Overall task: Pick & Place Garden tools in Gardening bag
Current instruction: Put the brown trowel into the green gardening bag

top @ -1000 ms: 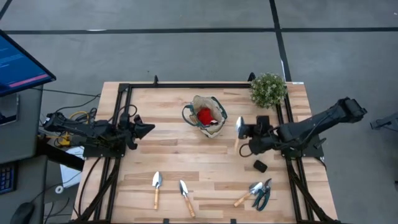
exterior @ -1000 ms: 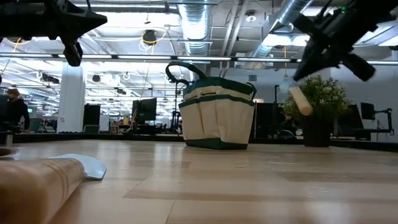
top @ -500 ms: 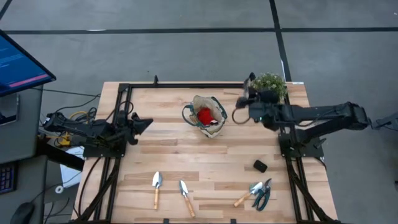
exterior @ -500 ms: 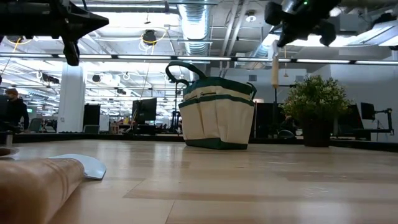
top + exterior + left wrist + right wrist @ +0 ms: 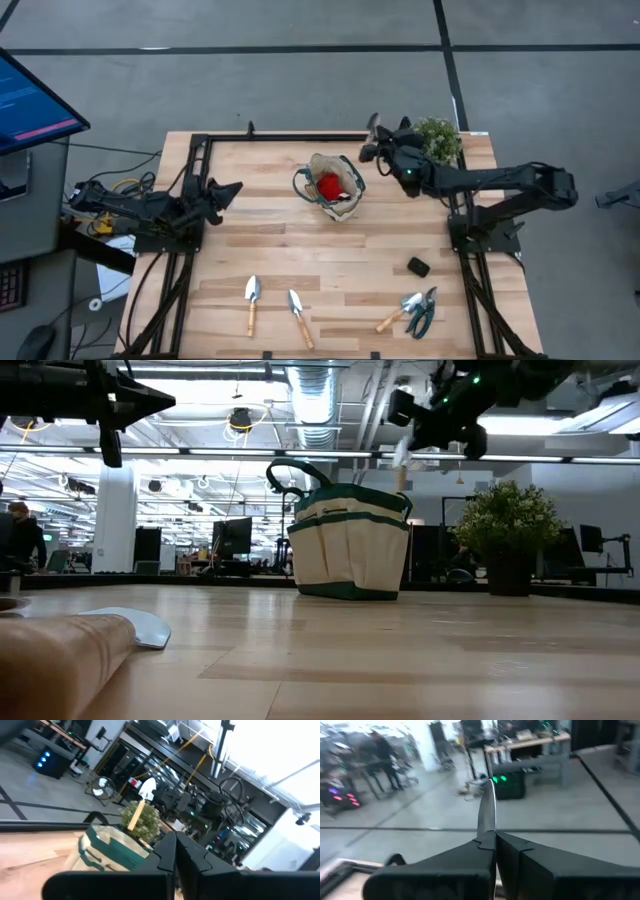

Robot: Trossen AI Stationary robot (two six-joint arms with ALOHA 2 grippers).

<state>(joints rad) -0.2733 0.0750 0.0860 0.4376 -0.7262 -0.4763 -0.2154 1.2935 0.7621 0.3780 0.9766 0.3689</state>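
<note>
My right gripper [image 5: 380, 148] is high above the table's far side, between the beige gardening bag [image 5: 333, 187] and the potted plant [image 5: 437, 140], shut on a trowel [image 5: 140, 802]. A red glove [image 5: 328, 186] lies in the bag. Two trowels [image 5: 252, 300] [image 5: 298, 316], a fork [image 5: 398, 313] and dark-handled shears [image 5: 425, 310] lie flat near the table's near edge. My left gripper [image 5: 232, 190] is shut and empty above the table's left side. My right gripper pinches the trowel between its two fingers, coming roughly level from the table's right. The silver blade [image 5: 487, 810] sticks out past the fingertips. The wooden handle [image 5: 403, 472] hangs below the gripper, lifted clear and just right of the bag's top.
A small black block [image 5: 418, 267] lies on the table's right side. A black frame [image 5: 300, 138] runs along the far edge and both sides. Bare wood lies between the bag and the tools at the near edge.
My right gripper has carried the trowel up and from the table's right middle toward the far edge, then left toward the bag. The trowel has turned from slanting to hanging with its handle down.
</note>
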